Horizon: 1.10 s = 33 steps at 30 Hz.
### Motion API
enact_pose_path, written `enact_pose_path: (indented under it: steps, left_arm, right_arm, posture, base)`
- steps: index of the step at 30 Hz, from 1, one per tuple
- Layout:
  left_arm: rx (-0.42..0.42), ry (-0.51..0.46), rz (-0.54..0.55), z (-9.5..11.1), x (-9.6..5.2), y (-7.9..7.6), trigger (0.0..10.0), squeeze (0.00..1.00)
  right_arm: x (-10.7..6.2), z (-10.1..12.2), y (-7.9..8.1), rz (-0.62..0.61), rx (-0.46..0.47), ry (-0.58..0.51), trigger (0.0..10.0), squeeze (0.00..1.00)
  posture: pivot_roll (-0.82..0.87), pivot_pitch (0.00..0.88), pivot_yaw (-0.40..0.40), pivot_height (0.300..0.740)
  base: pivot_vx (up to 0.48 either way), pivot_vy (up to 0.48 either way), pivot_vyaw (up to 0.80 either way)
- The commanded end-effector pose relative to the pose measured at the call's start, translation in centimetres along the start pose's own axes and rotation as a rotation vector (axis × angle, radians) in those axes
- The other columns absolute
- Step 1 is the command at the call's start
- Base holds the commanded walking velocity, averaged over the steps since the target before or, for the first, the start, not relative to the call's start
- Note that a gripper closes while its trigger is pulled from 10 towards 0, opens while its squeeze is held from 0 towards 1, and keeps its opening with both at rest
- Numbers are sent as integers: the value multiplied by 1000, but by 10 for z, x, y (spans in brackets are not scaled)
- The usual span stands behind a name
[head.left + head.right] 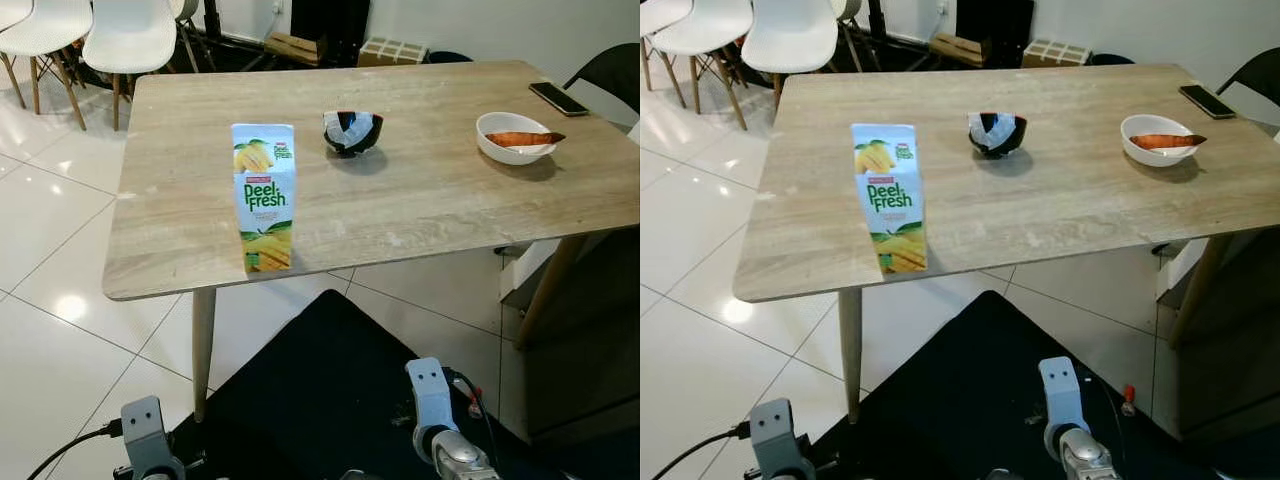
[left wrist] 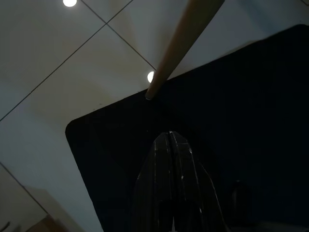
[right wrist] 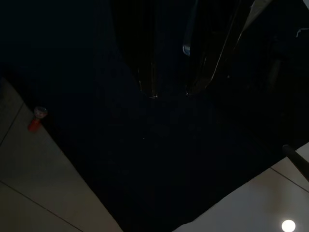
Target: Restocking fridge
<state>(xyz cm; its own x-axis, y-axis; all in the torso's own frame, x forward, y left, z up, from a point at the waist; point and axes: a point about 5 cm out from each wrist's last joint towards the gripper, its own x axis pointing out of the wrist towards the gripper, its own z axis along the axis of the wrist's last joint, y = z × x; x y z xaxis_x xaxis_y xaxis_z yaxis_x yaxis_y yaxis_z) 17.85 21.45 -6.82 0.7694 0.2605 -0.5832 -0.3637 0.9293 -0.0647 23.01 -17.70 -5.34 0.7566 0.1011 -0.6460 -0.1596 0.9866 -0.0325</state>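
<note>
A juice carton (image 1: pixel 264 196) stands upright at the surface's (image 1: pixel 420 200) front edge, near its left corner. The left pincer (image 2: pixel 170 137) hangs pressed together. The right pincer (image 3: pixel 170 94), dimly seen, seems slightly spread.

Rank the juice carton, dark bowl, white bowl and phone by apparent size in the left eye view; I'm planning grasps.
1. Juice carton, though nearest the camera.
2. White bowl.
3. Dark bowl, close to the white one.
4. Phone.
</note>
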Motion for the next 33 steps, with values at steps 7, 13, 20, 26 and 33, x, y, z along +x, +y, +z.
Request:
enact_pose_path:
  steps: [7, 13, 20, 26, 33]
  left_arm:
    - [287, -117, -281, -2, -14, -14, 10000, 0]
    - [333, -253, -402, 20, -14, -18, 10000, 0]
    - [443, -324, -538, 38, -12, -28, 10000, 0]
    - [430, -343, -557, 40, -12, -35, 10000, 0]
    - [427, -325, -544, 35, -13, -39, 10000, 0]
  right_arm:
    - [-1, 34, 9, 394, 94, -184, 10000, 0]
    - [-11, 73, 12, 762, 85, -304, 10000, 0]
    - [-83, 173, 10, 1361, 129, -556, 10000, 0]
    - [-107, 204, 14, 1435, 93, -696, 10000, 0]
    - [-140, 268, 21, 1310, 60, -1004, 10000, 35]
  posture:
    - [-67, 139, -36, 740]
    - [-64, 140, -31, 740]
    - [-74, 131, -25, 740]
    - [-76, 127, -22, 740]
    - [-79, 122, -13, 740]
  base:
    - [0, 0, 0]
    - [0, 0, 0]
    - [0, 0, 0]
    - [0, 0, 0]
    - [0, 0, 0]
